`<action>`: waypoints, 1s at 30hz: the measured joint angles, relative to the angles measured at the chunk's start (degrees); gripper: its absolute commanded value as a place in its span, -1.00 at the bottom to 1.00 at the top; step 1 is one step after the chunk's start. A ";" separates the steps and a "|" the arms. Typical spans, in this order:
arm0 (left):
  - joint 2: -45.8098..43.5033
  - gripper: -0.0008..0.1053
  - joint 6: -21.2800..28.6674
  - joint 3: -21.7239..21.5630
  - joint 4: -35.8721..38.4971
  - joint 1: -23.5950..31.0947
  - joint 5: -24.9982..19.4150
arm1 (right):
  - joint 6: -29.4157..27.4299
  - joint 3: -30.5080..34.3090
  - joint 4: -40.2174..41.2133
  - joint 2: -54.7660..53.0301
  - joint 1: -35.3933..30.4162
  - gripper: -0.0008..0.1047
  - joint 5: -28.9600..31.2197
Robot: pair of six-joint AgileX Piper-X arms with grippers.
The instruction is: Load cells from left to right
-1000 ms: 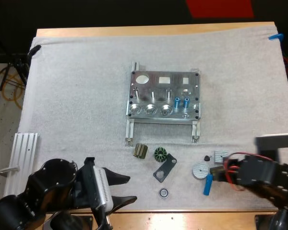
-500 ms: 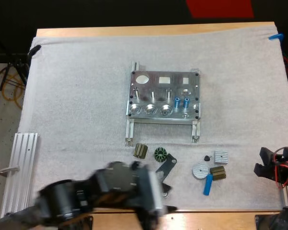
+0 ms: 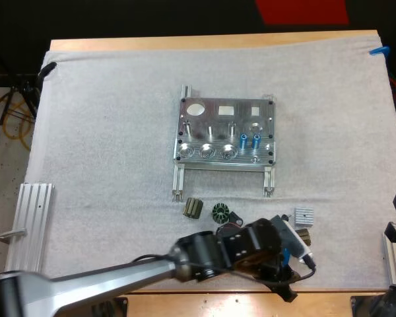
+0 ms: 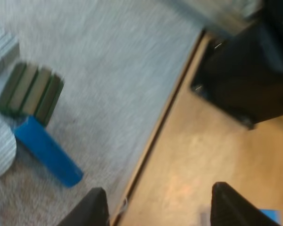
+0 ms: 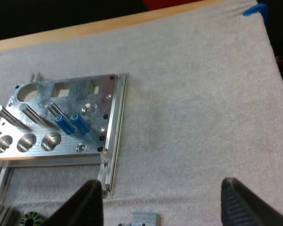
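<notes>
fixture (image 3: 226, 132): two blue cylinders (image 3: 243, 140) upright (right side) | left fingers (image 4: 92, 207) apart | right fingers (image 5: 89, 202) apart

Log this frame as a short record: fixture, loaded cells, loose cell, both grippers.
fixture: machined metal fixture, centre of white mat
loaded: two bright blue cylinders standing in it, side by side
loose cell: blue cylinder lying on the mat beside a ribbed olive block
left gripper: open, over the mat's near edge, by the loose cylinder
right gripper: open, holding nothing

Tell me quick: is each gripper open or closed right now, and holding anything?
Left gripper: open, holding nothing, near the blue cylinder.
Right gripper: open, holding nothing.
</notes>
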 measured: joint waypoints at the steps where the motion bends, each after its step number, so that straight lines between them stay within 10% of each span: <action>1: 1.33 -0.09 -0.36 -0.08 -0.03 -0.13 0.00 | 0.03 -0.15 0.03 0.00 0.00 0.03 0.00; 30: 24.65 -0.31 -5.03 -9.40 2.36 -0.15 -7.20 | -1.70 -0.16 0.23 0.00 0.00 0.03 -2.22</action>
